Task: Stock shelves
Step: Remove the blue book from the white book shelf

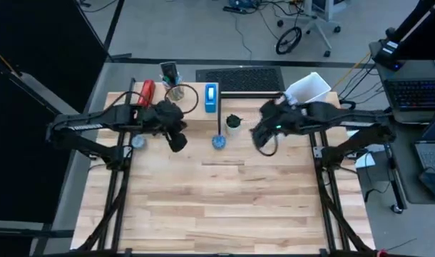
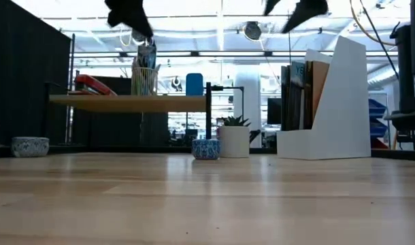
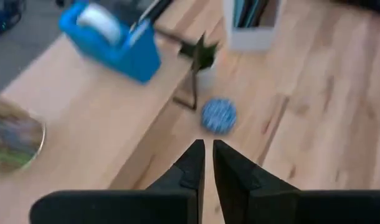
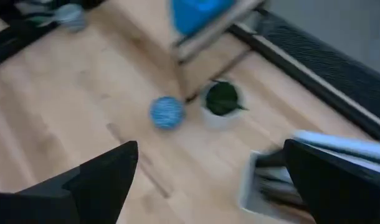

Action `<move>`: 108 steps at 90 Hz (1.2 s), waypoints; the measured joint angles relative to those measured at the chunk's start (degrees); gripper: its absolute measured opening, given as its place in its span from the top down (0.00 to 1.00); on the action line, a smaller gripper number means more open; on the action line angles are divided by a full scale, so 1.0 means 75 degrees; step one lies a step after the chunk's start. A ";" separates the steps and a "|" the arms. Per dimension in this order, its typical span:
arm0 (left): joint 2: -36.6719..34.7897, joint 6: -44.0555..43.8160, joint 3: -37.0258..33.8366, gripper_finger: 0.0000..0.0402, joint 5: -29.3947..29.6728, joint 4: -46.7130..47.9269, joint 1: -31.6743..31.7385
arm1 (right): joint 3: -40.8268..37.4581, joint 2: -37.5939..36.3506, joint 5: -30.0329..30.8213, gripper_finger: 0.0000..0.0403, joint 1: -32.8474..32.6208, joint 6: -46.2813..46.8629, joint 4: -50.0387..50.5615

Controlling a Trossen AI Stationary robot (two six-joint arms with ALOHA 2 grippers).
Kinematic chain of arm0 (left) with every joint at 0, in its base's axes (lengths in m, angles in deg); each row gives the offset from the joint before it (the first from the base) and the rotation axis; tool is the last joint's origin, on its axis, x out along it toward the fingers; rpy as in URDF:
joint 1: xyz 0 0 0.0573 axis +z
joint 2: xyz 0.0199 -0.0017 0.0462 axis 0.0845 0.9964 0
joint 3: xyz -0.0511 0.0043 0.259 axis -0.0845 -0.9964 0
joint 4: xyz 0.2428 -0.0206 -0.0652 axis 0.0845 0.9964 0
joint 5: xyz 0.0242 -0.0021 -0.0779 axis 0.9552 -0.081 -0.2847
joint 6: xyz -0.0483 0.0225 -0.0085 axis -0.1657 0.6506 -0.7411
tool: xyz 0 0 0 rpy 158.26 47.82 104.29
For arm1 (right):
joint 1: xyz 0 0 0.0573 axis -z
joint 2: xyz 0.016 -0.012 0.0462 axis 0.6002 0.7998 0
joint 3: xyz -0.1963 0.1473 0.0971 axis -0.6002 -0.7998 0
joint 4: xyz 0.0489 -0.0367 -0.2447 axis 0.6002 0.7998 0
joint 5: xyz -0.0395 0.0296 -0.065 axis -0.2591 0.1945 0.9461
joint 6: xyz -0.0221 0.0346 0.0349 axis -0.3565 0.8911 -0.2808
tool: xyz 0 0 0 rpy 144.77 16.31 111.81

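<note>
the low wooden shelf [image 2: 129,102] stands at the bench's [image 1: 224,207] far left, with the white file holder [image 2: 337,102] at the far right. the left gripper [image 3: 207,163], fingers closed and empty, hovers above the shelf's front edge. the right gripper [image 4: 209,174], fingers spread wide and empty, hangs near the file holder, to the right of a small potted plant [image 1: 233,123] and a blue patterned bowl [image 1: 218,142].
</note>
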 joint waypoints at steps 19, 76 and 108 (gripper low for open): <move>0.0014 -0.0043 0.0024 0.96 -0.0003 -0.1107 -0.0015 | 0.0003 -0.0546 0.0035 0.05 0.0055 0.0171 0.0414; 0.0139 -0.0068 0.0024 0.92 -0.0021 -0.2160 0.0014 | 0.0003 -0.0588 0.1210 0.05 -0.0359 -0.0373 0.1887; 0.0139 -0.0457 0.0024 0.57 -0.0036 -0.2151 0.0279 | 0.0003 -0.0556 0.0975 0.05 -0.0359 -0.1106 0.1382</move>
